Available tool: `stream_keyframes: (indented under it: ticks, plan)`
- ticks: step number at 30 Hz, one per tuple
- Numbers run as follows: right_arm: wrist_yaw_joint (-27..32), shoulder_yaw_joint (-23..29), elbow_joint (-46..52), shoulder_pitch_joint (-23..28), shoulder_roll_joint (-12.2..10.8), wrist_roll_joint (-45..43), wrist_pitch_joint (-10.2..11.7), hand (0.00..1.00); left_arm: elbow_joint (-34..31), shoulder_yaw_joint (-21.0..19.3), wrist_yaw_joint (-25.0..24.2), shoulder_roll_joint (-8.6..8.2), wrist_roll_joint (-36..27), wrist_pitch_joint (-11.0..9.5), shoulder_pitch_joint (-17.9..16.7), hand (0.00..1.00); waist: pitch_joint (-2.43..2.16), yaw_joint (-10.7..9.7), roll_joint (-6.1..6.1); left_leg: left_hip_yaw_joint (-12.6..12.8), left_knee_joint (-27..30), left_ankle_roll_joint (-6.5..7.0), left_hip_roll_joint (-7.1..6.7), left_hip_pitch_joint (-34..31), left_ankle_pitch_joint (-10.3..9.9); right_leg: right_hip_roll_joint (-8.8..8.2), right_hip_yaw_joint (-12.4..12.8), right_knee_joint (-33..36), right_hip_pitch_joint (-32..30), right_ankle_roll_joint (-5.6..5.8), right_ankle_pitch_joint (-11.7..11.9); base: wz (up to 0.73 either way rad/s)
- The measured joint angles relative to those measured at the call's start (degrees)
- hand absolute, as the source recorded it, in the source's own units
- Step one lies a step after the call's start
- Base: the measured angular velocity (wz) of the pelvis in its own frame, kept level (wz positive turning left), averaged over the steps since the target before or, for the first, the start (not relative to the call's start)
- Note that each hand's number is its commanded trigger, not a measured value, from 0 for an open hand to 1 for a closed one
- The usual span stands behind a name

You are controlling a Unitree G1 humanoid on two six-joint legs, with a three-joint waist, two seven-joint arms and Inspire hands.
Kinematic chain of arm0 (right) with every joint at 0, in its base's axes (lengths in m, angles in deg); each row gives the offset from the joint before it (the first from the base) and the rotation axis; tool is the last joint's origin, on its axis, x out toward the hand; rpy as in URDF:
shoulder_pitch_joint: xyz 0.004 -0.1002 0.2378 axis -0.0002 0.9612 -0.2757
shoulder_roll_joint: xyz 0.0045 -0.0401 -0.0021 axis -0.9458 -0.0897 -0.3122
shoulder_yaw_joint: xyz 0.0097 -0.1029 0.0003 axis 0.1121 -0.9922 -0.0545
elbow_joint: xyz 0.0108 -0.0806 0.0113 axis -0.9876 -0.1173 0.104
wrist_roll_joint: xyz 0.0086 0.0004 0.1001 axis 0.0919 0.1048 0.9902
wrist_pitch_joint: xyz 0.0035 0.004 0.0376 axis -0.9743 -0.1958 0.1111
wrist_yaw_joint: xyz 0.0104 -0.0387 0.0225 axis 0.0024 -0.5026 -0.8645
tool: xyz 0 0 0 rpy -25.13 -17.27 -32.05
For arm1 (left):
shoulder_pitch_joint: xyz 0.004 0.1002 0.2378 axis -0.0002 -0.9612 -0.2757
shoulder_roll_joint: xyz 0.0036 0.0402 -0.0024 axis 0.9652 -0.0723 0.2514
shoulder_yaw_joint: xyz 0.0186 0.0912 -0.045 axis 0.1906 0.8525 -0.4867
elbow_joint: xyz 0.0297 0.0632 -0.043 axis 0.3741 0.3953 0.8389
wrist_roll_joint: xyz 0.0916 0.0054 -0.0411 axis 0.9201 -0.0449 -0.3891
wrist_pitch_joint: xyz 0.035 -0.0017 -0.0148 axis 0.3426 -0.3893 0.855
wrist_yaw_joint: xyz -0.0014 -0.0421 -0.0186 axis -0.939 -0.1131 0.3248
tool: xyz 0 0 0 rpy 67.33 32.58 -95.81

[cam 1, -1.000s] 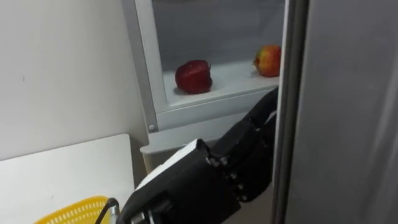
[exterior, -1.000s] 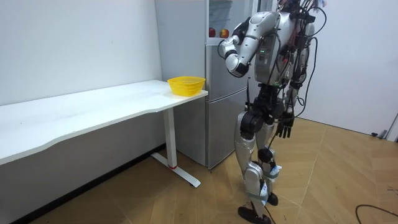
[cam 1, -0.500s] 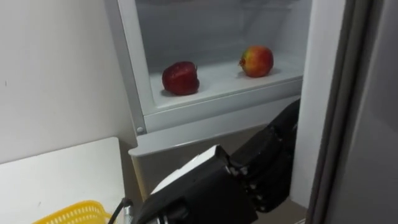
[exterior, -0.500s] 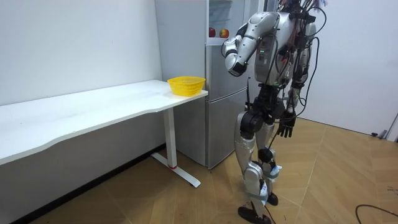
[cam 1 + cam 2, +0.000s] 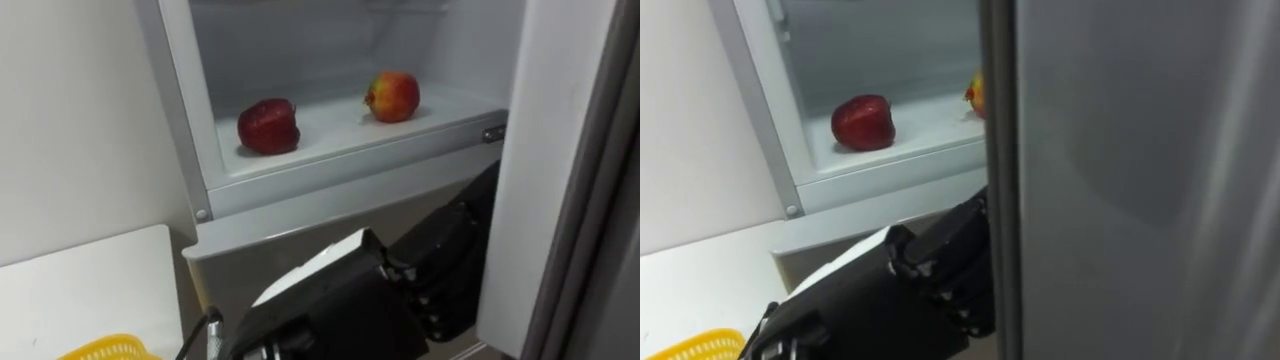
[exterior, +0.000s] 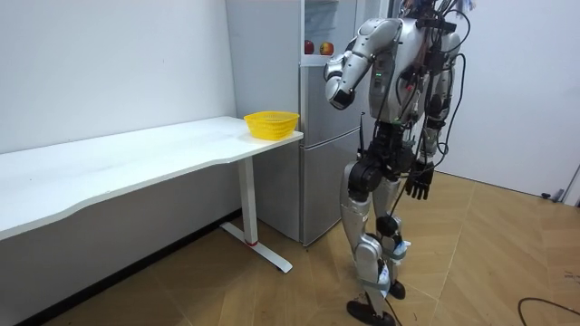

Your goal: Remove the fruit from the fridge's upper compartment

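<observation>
Standing close before the tall grey fridge, upper compartment open, grey door swung out on the right. Reaching the black left hand to that door's near edge, low down; cannot tell how it is set there, tucked behind the edge. Hanging the right hand loose by the hip, relaxed, holding nothing. Yet to fetch: a dark red round apple on the left of the white shelf, or a red-and-yellow apple farther right, well apart, both untouched. Judged so: opening still under way; reach, grasp and carry-out left, perhaps to the yellow mesh basket on the white table.
</observation>
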Motion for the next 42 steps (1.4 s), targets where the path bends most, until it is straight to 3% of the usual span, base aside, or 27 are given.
stream_keyframes:
  ticks: [9, 18, 25, 31, 34, 42]
  plan:
    - [0.28, -0.01, -0.13, 1.11, 0.05, 1.63, -0.01, 0.0, 0.83, 0.69, 0.76, 0.02, -0.02, -0.01, 1.38, 0.0, 0.03, -0.56, 0.13, 1.36, -0.03, 0.0, 0.09, 0.44, 0.0, 0.23, 1.28, 0.04, -0.06, 0.03, 0.16, -0.07]
    - [0.04, 0.26, -0.5, 1.06, 0.18, 1.87, 0.04, 0.0, 1.87, 2.43, 1.66, -0.02, -0.04, -0.15, 3.45, 0.0, 0.18, -2.45, 0.17, 2.59, -0.08, 0.0, 0.08, 0.39, 0.0, 0.56, 2.36, -1.03, -0.02, 0.19, 0.52, -0.05]
    - [-0.43, 0.29, -1.31, 0.93, 0.87, 2.36, 0.06, 0.0, 3.84, 5.76, 1.88, -1.04, -0.36, -1.04, 7.46, 0.0, 0.58, -3.71, 1.63, 2.96, 0.02, 0.01, 0.12, 0.39, -0.02, 0.83, 4.17, -1.63, -0.29, 0.4, 1.28, -0.14]
    - [-1.52, 0.37, -1.36, 0.86, 1.47, 3.83, 0.08, 0.0, 4.8, 7.63, 2.95, -1.11, -3.4, -1.14, 8.1, 0.0, 0.37, -6.72, 2.25, 2.84, -0.07, 0.0, 0.48, 0.64, -0.02, 1.41, 5.82, -1.77, -0.13, 0.06, 1.69, -0.18]
    - [-1.67, 0.98, -1.37, 0.92, 1.55, 3.92, 0.02, 0.0, 6.21, 7.84, 2.94, -2.07, -3.64, -1.14, 8.6, 0.0, 0.4, -8.27, 2.2, 3.19, -0.09, -0.26, 0.89, 0.61, -0.2, 1.9, 6.25, -1.84, -0.29, -0.15, 1.82, -0.09]
    - [-1.83, 3.21, -1.37, 1.14, 2.2, 5.25, -0.09, 0.0, 9.22, 7.97, 3.23, -2.84, -5.46, -0.9, 10.72, 0.0, 0.56, -10.21, 2.03, 4.72, -0.06, -0.27, 1.0, 0.49, -0.2, 2.64, 7.58, -1.81, -1.38, -0.52, 2.05, -0.1]
